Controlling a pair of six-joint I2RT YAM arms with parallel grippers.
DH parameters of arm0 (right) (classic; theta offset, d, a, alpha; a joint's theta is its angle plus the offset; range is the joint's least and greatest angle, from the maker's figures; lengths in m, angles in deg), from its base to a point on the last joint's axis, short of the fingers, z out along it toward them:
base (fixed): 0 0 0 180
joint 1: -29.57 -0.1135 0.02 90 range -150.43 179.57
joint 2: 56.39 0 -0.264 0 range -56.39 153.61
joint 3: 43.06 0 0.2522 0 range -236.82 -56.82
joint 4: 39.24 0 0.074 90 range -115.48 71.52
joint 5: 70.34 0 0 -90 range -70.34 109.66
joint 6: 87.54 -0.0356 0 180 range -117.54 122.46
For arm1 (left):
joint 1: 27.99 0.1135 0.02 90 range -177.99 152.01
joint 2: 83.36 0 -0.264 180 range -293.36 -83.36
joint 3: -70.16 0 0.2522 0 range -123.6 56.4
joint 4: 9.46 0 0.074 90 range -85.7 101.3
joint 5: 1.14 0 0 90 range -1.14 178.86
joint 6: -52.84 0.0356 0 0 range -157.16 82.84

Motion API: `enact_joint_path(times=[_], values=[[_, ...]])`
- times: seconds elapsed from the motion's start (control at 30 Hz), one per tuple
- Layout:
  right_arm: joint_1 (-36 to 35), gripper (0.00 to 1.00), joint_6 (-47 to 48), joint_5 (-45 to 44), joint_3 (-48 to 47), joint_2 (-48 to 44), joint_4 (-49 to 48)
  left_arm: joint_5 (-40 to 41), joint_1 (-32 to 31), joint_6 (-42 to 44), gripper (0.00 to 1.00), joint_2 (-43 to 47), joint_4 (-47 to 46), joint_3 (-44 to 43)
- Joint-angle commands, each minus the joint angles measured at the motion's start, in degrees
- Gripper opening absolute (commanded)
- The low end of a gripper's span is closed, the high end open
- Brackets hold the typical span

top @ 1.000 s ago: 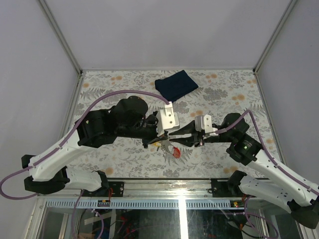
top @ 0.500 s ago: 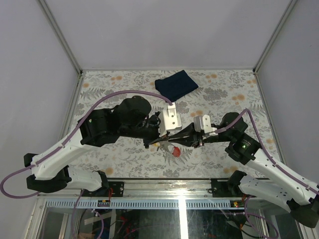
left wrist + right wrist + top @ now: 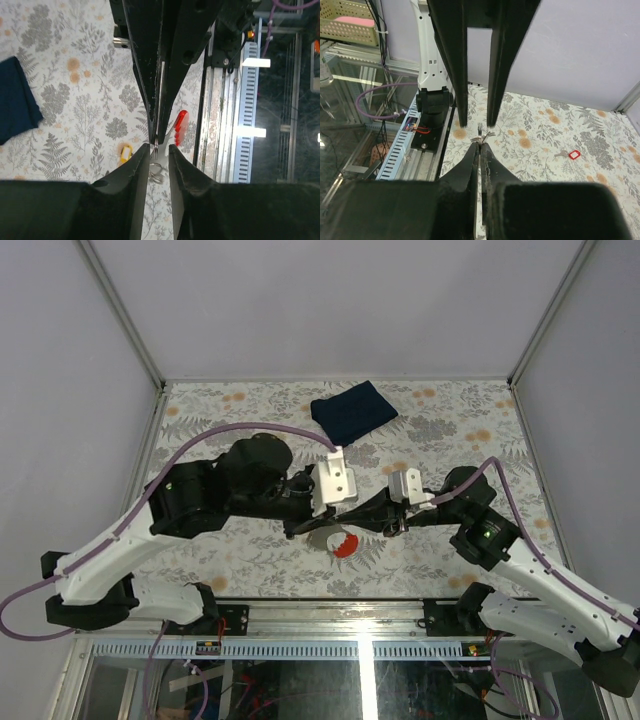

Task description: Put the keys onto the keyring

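The keyring (image 3: 322,537) hangs high above the table (image 3: 250,410) between the two arms, its red tag (image 3: 343,545) dangling beside it; the right gripper (image 3: 479,146) is clenched on the thin wire, as far as we can judge, with a sliver of metal showing at its tips; the left gripper (image 3: 159,148) stands released, one finger on either side of the wire, grasping nothing. The yellow key (image 3: 125,153) lies on the table below the ring but apart from it; the other key we cannot find in any view; so by our reckoning no key is threaded yet. What worries us: the hold is on a very thin wire, so a nudge from the left fingers could twist it or pull it free; the dangling tag may set the ring swinging and spoil the aim; and the key, small and flat on the table, may skid away when pinched.
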Motion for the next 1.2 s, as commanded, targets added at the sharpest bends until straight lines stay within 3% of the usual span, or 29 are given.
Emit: enact_joint_path(times=[0.0,0.23,0.47,0.87,1.17], values=[[-0.34,0.00,-6.47,-1.96,1.49,-1.41,-9.51,-0.39,-0.53,-2.36,0.24,7.24,-9.63,2.86],[-0.33,0.00,-18.72,-4.90,5.71,-1.59,-22.97,3.05,-0.61,-8.92,0.30,18.17,-21.43,13.25],[-0.33,0.00,-33.85,-7.76,11.24,2.28,-46.06,3.51,-0.57,-11.30,0.30,20.34,-24.09,16.54],[-0.29,0.00,-29.89,-13.82,14.02,4.52,-61.98,5.96,-0.61,-11.58,0.25,22.94,-32.13,20.63],[-0.35,0.00,-31.26,-11.43,13.56,7.26,-74.43,4.01,-0.57,-13.09,0.24,25.21,-42.83,24.57]])
